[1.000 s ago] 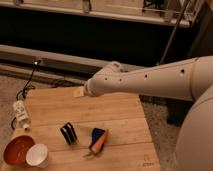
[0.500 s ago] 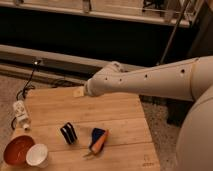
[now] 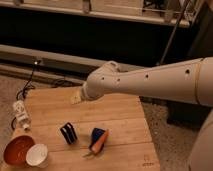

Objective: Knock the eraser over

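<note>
- Your pincer sits at the end of the white arm, over the far left part of the wooden tabletop, close to its back edge.
- You see only a pale tip of the pincer sticking out past the rounded wrist, so you cannot tell whether it is apart or together. Nothing shows in its hold.
- The eraser is a small dark block with a thin pale stripe through its middle. It looks to be standing on the tabletop, in the near half and left of centre.
- From the pincer, the eraser lies nearer to the camera and a little to the left in the view. The two are well apart, with bare wood between them.
- Just to the right of the eraser lies a blue-and-orange object, close by but not touching it.
- At the near left corner you have a white cup beside an orange bowl, both farther left than the eraser.
- A small white bottle lies at the left edge of the tabletop, behind the bowl.
</note>
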{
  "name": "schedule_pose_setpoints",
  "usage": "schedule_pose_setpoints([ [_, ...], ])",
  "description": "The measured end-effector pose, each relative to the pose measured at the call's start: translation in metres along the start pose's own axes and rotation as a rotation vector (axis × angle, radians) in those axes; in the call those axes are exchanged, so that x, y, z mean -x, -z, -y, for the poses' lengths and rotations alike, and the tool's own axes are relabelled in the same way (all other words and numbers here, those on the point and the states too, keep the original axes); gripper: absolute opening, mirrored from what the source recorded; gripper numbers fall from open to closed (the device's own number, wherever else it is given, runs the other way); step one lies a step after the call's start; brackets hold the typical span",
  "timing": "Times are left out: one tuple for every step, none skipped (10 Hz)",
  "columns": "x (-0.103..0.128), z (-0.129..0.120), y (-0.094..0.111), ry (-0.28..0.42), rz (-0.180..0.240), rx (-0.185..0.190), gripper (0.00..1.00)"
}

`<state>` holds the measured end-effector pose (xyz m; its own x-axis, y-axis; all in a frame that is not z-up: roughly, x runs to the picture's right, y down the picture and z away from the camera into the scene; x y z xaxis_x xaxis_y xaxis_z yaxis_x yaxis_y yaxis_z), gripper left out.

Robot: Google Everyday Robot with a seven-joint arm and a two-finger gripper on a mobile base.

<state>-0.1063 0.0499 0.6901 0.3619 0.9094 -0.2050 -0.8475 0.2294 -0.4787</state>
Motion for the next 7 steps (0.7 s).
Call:
schedule_pose_setpoints([
  [-0.013,-0.003,0.003,0.03,-0.057,-0.015,0.51],
  [-0.023,-0.004,0.004,0.054,-0.105,-0.032,0.43],
  [-0.038,-0.005,0.004,0.091,-0.182,-0.062,0.33],
  [-0.056,-0.006,0.005,0.151,-0.281,-0.093,0.2],
  [-0.068,-0.008,0.007,0.193,-0.349,-0.107,0.12],
  [-0.076,-0.011,0.009,0.234,-0.407,-0.114,0.05],
  [-0.084,-0.02,0.008,0.301,-0.488,-0.112,0.0],
])
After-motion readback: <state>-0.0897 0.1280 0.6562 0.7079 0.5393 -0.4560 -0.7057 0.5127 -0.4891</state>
